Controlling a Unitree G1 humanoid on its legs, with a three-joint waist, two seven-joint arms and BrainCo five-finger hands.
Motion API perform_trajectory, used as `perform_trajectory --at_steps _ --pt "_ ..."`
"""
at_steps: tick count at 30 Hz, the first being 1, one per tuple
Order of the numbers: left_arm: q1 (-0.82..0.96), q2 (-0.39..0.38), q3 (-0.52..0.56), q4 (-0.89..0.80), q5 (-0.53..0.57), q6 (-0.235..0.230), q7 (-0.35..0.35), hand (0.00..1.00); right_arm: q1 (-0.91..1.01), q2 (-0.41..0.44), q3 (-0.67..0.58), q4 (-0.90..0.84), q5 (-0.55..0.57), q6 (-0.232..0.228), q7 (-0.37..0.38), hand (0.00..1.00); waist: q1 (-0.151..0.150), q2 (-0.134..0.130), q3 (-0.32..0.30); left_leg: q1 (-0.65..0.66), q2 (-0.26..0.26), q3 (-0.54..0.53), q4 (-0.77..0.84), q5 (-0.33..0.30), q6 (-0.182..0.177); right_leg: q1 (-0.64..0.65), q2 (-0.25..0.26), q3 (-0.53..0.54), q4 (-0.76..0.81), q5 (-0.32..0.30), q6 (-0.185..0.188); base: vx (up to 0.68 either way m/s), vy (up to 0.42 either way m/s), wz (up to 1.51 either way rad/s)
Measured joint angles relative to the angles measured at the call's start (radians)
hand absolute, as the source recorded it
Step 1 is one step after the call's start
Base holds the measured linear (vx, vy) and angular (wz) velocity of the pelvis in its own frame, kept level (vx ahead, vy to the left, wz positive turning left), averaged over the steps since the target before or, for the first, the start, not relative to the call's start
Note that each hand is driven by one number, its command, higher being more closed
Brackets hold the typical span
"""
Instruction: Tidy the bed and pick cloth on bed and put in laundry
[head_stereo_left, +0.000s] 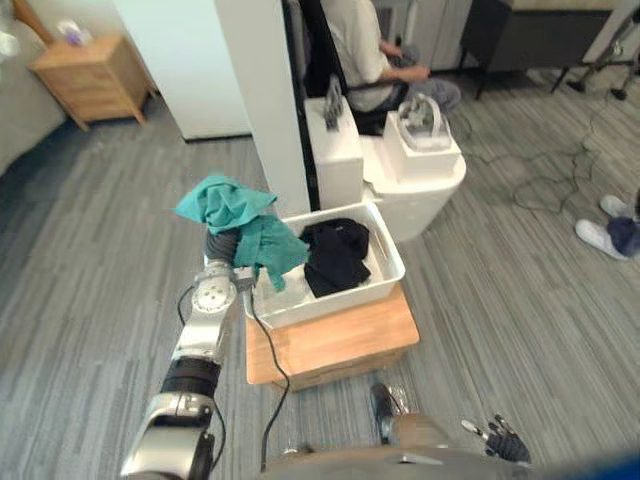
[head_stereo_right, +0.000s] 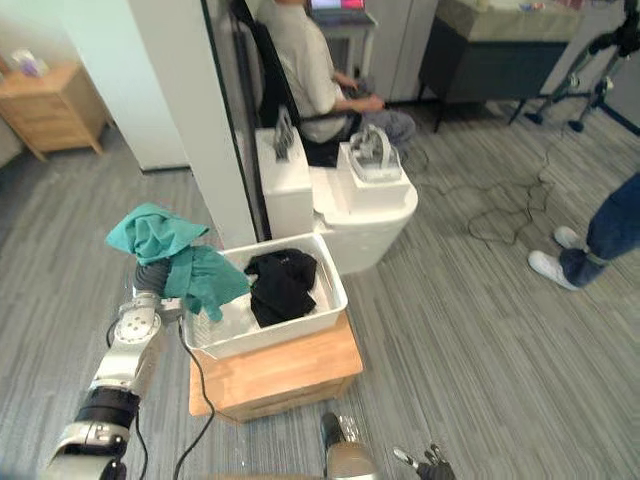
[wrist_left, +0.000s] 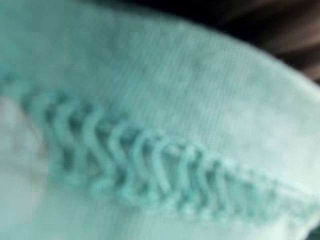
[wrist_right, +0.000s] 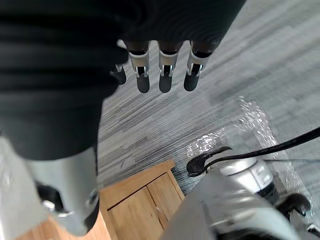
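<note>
A teal cloth is draped over my raised left hand, covering its fingers; part of it hangs over the left rim of the white laundry basket. Up close, the left wrist view shows the cloth's stitched hem. A black garment lies inside the basket, which sits on a low wooden stand. My right hand hangs low at my right side above the floor, away from the basket, its fingers straight and holding nothing.
A white pillar and a white rounded unit stand right behind the basket. A person sits in a chair beyond them. A wooden nightstand is far left. Another person's shoes and floor cables are at right.
</note>
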Motion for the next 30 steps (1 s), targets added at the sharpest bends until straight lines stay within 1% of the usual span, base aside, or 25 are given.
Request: perform_trajectory --at_steps 1,2,6,8,12,15,17,20,22,23,24,25,27,28,30 --pt "-0.033 0.002 -0.017 0.02 0.027 -0.003 0.002 1.0 -0.02 -0.002 -0.001 0.0 0.016 -0.008 -0.001 0.0 0.0 0.003 0.026 -0.02 0.001 0.004 0.011 0.005 0.007 -0.018 0.0 0.004 0.0 0.01 -0.001 0.02 -0.003 -0.13" --pt "-0.069 0.002 -0.022 0.034 0.042 -0.003 0.003 1.0 -0.049 -0.002 0.0 -0.003 0.02 -0.014 -0.001 0.0 0.0 0.006 0.061 -0.034 0.002 0.011 0.024 0.001 0.003 -0.032 0.0 0.014 0.0 0.015 -0.001 0.02 0.003 -0.16" --pt "-0.179 0.012 -0.04 0.092 0.086 -0.01 0.003 1.0 -0.111 -0.002 0.003 -0.018 0.048 -0.025 -0.001 0.0 -0.004 0.022 0.124 -0.09 0.009 0.023 0.072 -0.025 0.004 -0.075 -0.001 0.029 0.001 0.025 0.003 0.01 0.007 -0.15" --pt "-0.221 0.015 -0.06 0.106 0.134 -0.016 -0.002 1.0 -0.116 -0.002 0.006 -0.046 0.064 -0.025 -0.001 0.0 -0.008 0.036 0.166 -0.099 0.015 0.034 0.095 -0.04 0.003 -0.088 0.003 0.041 0.019 0.025 0.003 0.01 0.019 -0.13" --pt "-0.244 0.016 -0.068 0.106 0.146 -0.031 -0.004 1.0 -0.116 -0.002 0.012 -0.063 0.064 -0.026 0.0 0.0 -0.006 0.036 0.186 -0.127 0.023 0.062 0.132 -0.063 0.011 -0.123 0.007 0.065 0.042 0.025 0.003 -0.01 0.018 -0.2" --pt "-0.25 0.016 -0.102 0.106 0.134 -0.054 -0.012 1.0 -0.115 -0.002 0.014 -0.075 0.066 -0.026 0.001 0.0 -0.002 0.04 0.192 -0.141 0.032 0.075 0.161 -0.084 0.012 -0.134 0.009 0.078 0.055 0.025 0.004 -0.03 0.009 -0.12" --pt "-0.25 0.014 -0.116 0.104 0.124 -0.064 -0.03 1.0 -0.113 -0.001 0.015 -0.094 0.067 -0.026 0.001 0.0 -0.006 0.04 0.192 -0.147 0.039 0.078 0.187 -0.101 0.016 -0.134 0.009 0.081 0.058 0.024 0.004 -0.04 0.005 -0.05" --pt "-0.25 0.001 -0.149 0.094 0.074 -0.079 -0.084 1.0 -0.109 -0.001 0.015 -0.11 0.067 -0.03 0.003 0.0 -0.007 0.041 0.193 -0.155 0.045 0.084 0.217 -0.124 0.016 -0.134 0.01 0.085 0.074 0.013 0.002 -0.05 0.008 -0.03" --pt "-0.249 -0.01 -0.164 0.087 0.056 -0.079 -0.104 1.0 -0.109 -0.001 0.015 -0.111 0.066 -0.032 0.005 0.0 -0.007 0.042 0.193 -0.157 0.047 0.091 0.23 -0.13 0.018 -0.134 0.01 0.091 0.075 0.013 0.002 -0.03 0.01 -0.11" --pt "-0.245 -0.012 -0.18 0.086 0.058 -0.079 -0.125 1.0 -0.109 -0.001 0.015 -0.113 0.066 -0.035 0.009 0.0 -0.006 0.042 0.193 -0.155 0.05 0.102 0.239 -0.136 0.017 -0.134 0.013 0.103 0.076 0.013 0.002 -0.02 0.016 -0.16" --pt "-0.244 -0.014 -0.181 0.086 0.058 -0.079 -0.13 1.0 -0.109 -0.001 0.015 -0.114 0.066 -0.035 0.009 0.0 -0.006 0.042 0.193 -0.154 0.051 0.104 0.241 -0.137 0.018 -0.134 0.013 0.105 0.076 0.013 0.002 -0.01 0.018 -0.18" --pt "-0.238 -0.021 -0.186 0.086 0.058 -0.076 -0.135 0.0 -0.109 -0.001 0.015 -0.115 0.066 -0.035 0.011 0.0 -0.006 0.042 0.193 -0.154 0.053 0.108 0.248 -0.139 0.02 -0.134 0.015 0.109 0.077 0.013 0.002 0.0 0.013 -0.09" --pt "-0.226 -0.042 -0.187 0.086 0.059 -0.061 -0.137 0.0 -0.108 -0.001 0.015 -0.115 0.066 -0.035 0.012 0.0 -0.013 0.043 0.193 -0.148 0.053 0.109 0.251 -0.138 0.023 -0.132 0.015 0.11 0.078 0.013 0.002 0.01 0.01 -0.06" --pt "-0.217 -0.05 -0.187 0.086 0.059 -0.047 -0.137 0.0 -0.108 -0.001 0.016 -0.115 0.065 -0.035 0.012 0.0 -0.016 0.043 0.193 -0.144 0.053 0.109 0.252 -0.138 0.023 -0.131 0.015 0.112 0.078 0.014 0.002 0.02 0.005 -0.03" --pt "-0.198 -0.05 -0.186 0.087 0.059 -0.025 -0.137 0.0 -0.108 -0.001 0.02 -0.114 0.065 -0.035 0.014 0.0 -0.021 0.046 0.192 -0.143 0.053 0.11 0.254 -0.138 0.023 -0.13 0.015 0.113 0.078 0.014 0.002 0.0 0.0 0.0"
